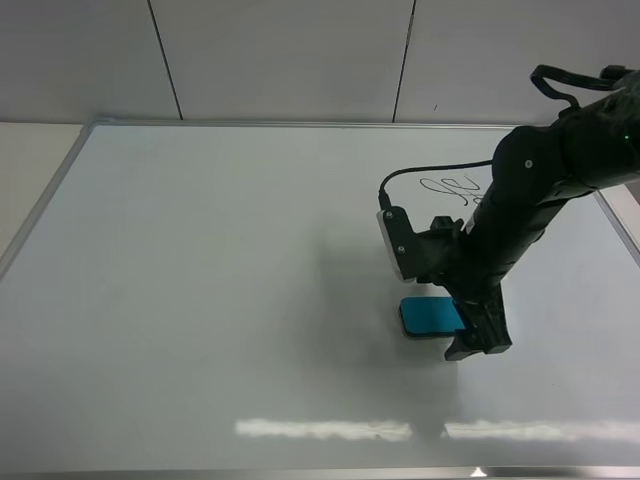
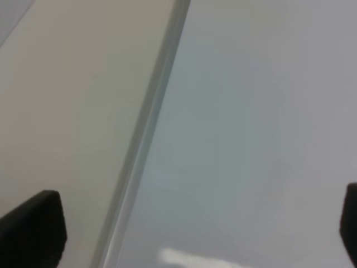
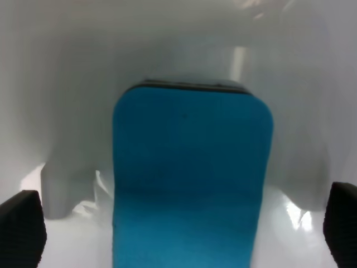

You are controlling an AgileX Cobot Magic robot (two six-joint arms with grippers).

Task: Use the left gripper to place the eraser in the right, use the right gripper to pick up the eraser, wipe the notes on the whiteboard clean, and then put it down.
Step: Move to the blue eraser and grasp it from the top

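The teal-blue eraser (image 1: 428, 316) lies flat on the whiteboard (image 1: 220, 280), right of centre. My right gripper (image 1: 470, 330) reaches down over it from the right on a plain black arm. In the right wrist view the eraser (image 3: 189, 178) fills the gap between the two fingertips (image 3: 19, 226), which stand wide apart and clear of its sides, so the right gripper (image 3: 178, 234) is open. The notes (image 1: 450, 188), a black scribble, sit farther back, partly behind the arm. My left gripper (image 2: 189, 229) is open and empty, over the board's silver frame (image 2: 150, 134); it does not show in the exterior high view.
Beige table surface (image 2: 72, 100) lies beyond the frame in the left wrist view. A grey tiled wall (image 1: 280, 60) runs behind the board. A bright light reflection (image 1: 320, 430) streaks the board near its front edge.
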